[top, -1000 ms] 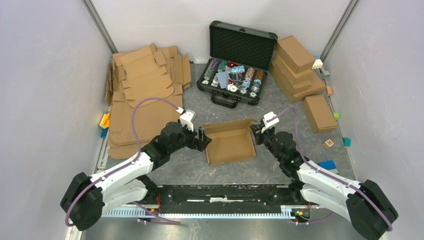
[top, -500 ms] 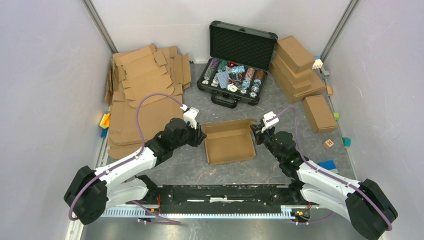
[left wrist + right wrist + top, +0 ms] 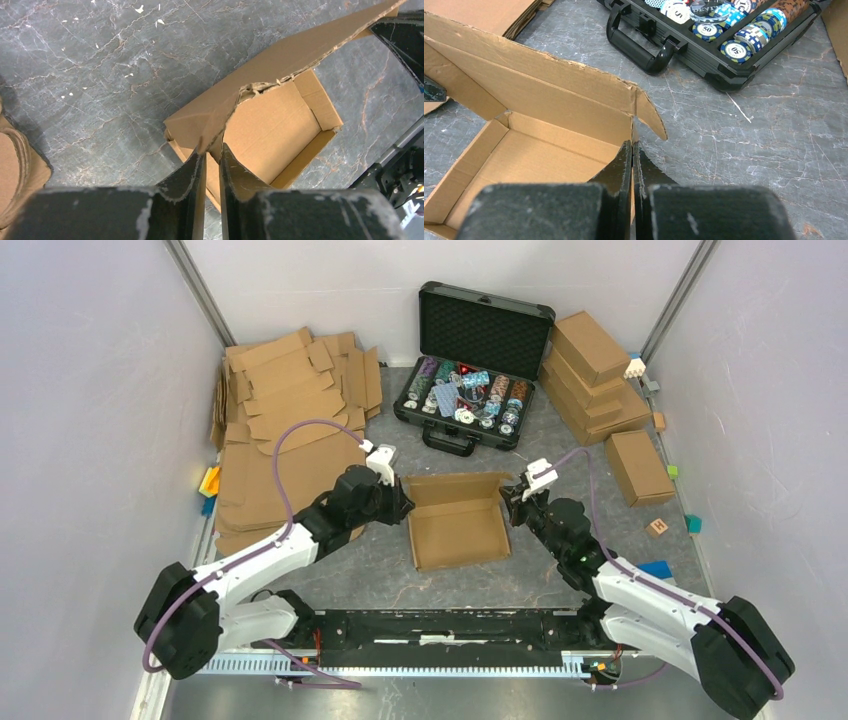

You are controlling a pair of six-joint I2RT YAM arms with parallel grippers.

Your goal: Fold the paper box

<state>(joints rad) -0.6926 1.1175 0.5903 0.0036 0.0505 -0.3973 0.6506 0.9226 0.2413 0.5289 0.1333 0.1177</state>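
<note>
The paper box [image 3: 458, 525] lies open on the table [image 3: 380, 560] at the centre of the frame, its lid flap raised. The left claw [image 3: 212, 152] pinches its left-hand wall, and the right claw [image 3: 632, 147] is pressed together on its right-hand wall.

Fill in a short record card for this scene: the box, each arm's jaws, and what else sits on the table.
Box: middle of the table, side walls up, lid standing open at the far edge
Left jaws: closed on the box's far left corner
Right jaws: closed on the box's right wall
Far left: pile of flat cardboard sheets
Far middle: open black case holding poker chips
Far right: stack of closed boxes
</note>
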